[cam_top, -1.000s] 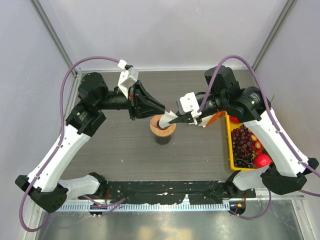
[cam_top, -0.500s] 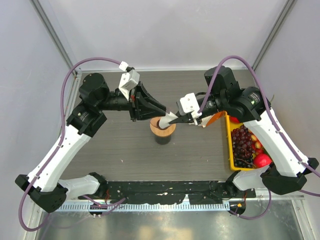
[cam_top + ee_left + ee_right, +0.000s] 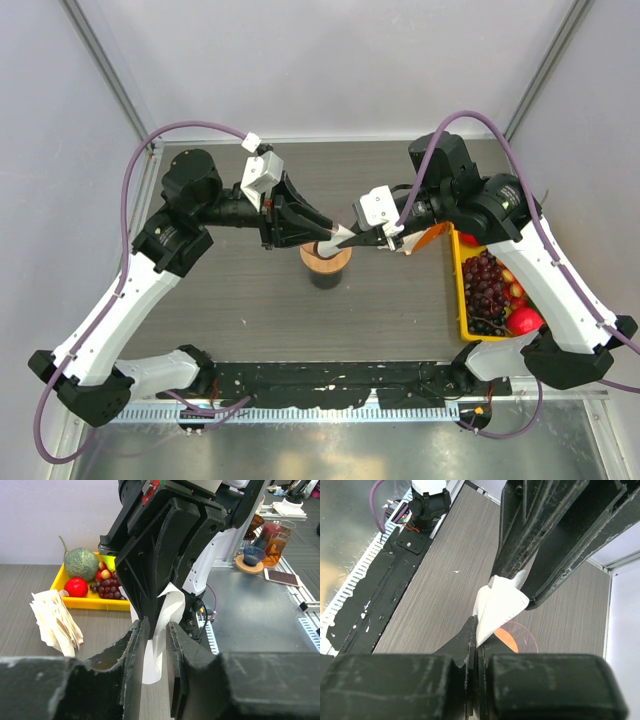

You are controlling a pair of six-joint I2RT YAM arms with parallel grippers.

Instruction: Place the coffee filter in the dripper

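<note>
Coffee filter [image 3: 500, 607] over dripper [image 3: 325, 264], long axis left-right, right tool [image 3: 475, 642] clamping it, left tool [image 3: 157, 628] parted.

1. The right jaws are pressed together on the near tip of the coffee filter [image 3: 499, 605].
2. Just ahead of them, the left jaws straddle the filter's far end, slightly parted.
3. Beneath the filter, the dripper [image 3: 512, 639] stands on the counter [image 3: 435, 595].

The whole table [image 3: 250, 300] is seen from above and behind the arm bases by the fixed camera. At close range, the left wrist camera is aimed sideways toward the yellow tray [image 3: 90, 602]. The right wrist camera is tilted down toward the near rail [image 3: 375, 580]. The paper filter [image 3: 338, 236] is shared by all three views.
</note>
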